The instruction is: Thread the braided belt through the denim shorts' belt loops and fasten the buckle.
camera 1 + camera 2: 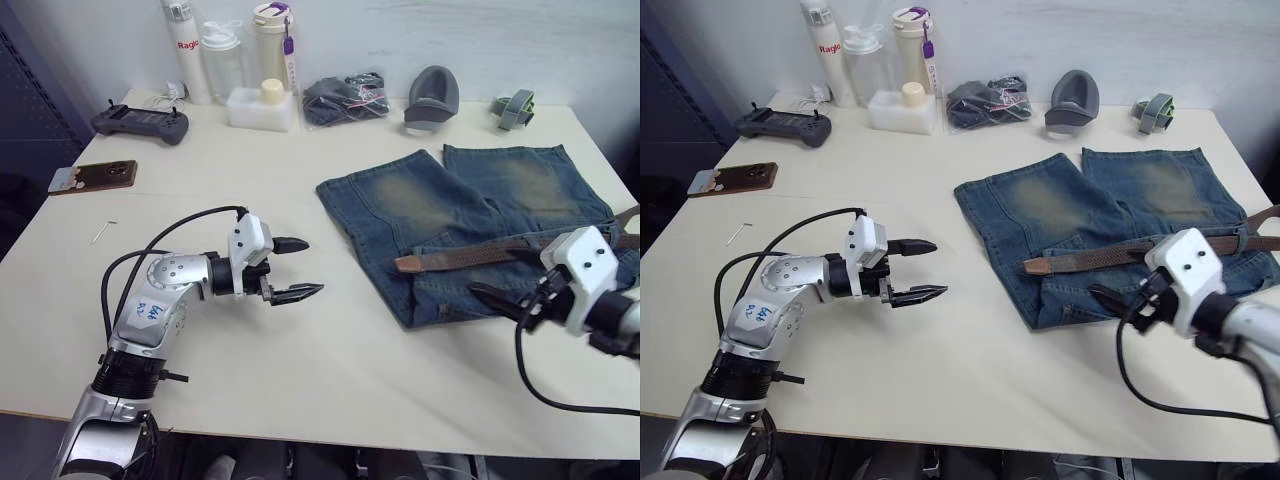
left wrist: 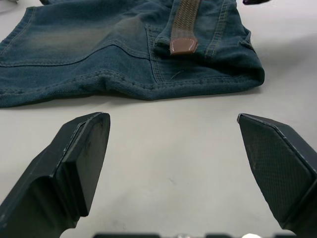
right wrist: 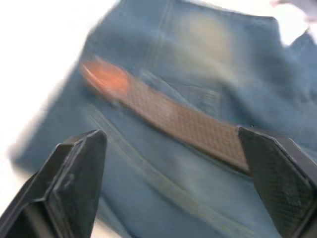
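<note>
I see the faded denim shorts (image 1: pixel 470 225) lying flat right of centre, the woven braided belt (image 1: pixel 480 255) across them with its tan tip leftward. My left gripper (image 1: pixel 292 270) hangs spread over bare table (image 1: pixel 330 380); my right gripper (image 1: pixel 1110 300) is spread above the shorts' edge.

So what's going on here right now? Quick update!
Both pincers open, empty: left, right. Braided belt lies across denim shorts, tan tip free. Nothing in the way.

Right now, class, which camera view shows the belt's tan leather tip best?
The left wrist view: the tan leather tip lies sharp on the denim shorts. The head views show it small; the right wrist view shows it blurred.
</note>
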